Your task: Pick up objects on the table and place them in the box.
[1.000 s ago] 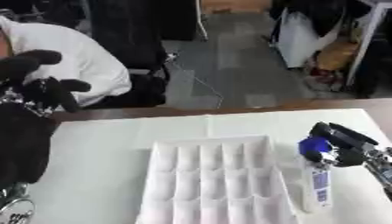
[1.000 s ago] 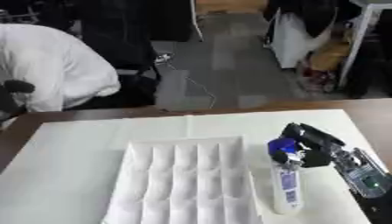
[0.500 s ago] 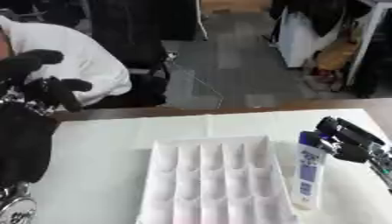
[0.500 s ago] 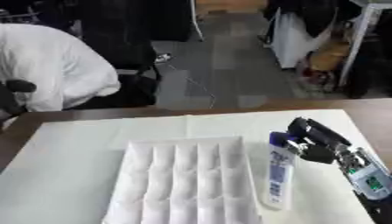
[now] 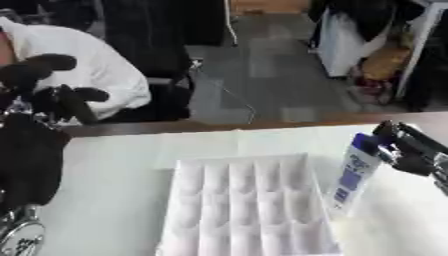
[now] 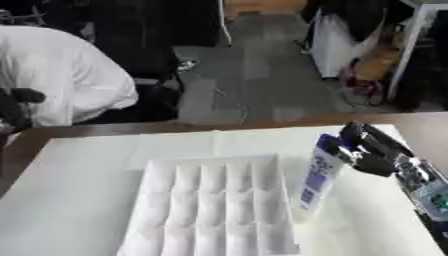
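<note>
At centre right, our right hand [image 6: 372,150] has its fingers curled round the blue-capped top of a white tube [image 6: 315,181], which leans tilted with its foot just beside the right wall of the white compartmented box [image 6: 210,210] in the lower middle. Only the left eye view shows our left hand [image 5: 44,92] properly, raised at the left edge, fingers relaxed, holding nothing. It stays still over the white table [image 6: 79,190] while the right hand lifts the tube.
</note>
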Robot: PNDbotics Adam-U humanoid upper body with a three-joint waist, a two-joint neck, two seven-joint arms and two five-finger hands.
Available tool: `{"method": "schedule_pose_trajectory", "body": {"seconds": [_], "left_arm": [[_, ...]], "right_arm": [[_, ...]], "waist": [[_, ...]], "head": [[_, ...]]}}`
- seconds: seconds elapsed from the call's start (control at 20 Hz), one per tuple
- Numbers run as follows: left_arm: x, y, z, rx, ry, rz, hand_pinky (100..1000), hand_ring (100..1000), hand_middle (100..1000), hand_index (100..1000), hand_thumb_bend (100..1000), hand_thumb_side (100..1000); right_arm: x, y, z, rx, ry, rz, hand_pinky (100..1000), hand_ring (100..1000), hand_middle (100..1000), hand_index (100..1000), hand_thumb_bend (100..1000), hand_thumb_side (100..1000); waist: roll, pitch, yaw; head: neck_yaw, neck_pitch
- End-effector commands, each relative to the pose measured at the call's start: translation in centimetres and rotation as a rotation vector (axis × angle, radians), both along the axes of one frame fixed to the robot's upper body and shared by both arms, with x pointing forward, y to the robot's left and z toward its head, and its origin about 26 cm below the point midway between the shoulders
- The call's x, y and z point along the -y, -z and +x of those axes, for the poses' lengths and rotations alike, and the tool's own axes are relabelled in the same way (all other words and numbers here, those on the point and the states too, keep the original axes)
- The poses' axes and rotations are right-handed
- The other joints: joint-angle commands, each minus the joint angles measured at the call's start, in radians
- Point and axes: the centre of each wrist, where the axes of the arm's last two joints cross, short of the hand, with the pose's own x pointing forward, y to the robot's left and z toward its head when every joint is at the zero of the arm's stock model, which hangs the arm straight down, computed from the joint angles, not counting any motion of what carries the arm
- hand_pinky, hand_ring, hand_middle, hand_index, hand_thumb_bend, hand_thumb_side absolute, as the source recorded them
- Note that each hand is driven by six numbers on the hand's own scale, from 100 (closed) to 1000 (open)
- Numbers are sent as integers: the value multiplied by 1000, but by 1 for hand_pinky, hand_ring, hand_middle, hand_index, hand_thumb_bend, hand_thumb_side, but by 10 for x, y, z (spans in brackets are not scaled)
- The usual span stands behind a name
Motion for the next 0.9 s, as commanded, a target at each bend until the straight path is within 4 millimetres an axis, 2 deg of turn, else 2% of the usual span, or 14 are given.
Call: {"method": "schedule_pose_trajectory", "body": {"seconds": [0.05,0.2,0.25,0.3,0.65,0.9], "left_arm": [[-4,-7,-3,23,-14,20,666,422,719,742,481,864],[-5,-6,-3,20,-17,23,666,423,719,742,481,864],[-5,-6,-3,19,-18,24,666,423,719,742,481,864],[-5,-6,-3,18,-19,25,666,423,719,742,481,864],[-7,-5,-3,13,-23,31,667,426,720,742,480,863],[-5,-6,-3,18,-16,26,668,431,721,742,480,863]], "right_arm": [[5,-39,-5,90,-2,-4,100,100,100,210,263,815],[0,-54,-7,124,-22,-8,100,100,100,204,245,832],[-2,-59,-8,136,-30,-10,100,100,100,204,187,678],[-3,-63,-8,145,-37,-10,100,100,100,201,237,842],[-22,-85,-11,191,-102,-4,100,100,100,198,220,858],[-38,-87,-9,187,-151,-1,100,100,100,198,217,861]], "waist": [[-5,-26,-3],[-7,-30,-6],[-8,-31,-7],[-9,-33,-9],[-16,-42,-13],[-18,-45,-6]], "head": [[9,2],[11,2],[12,3],[13,3],[16,2],[14,2]]}}
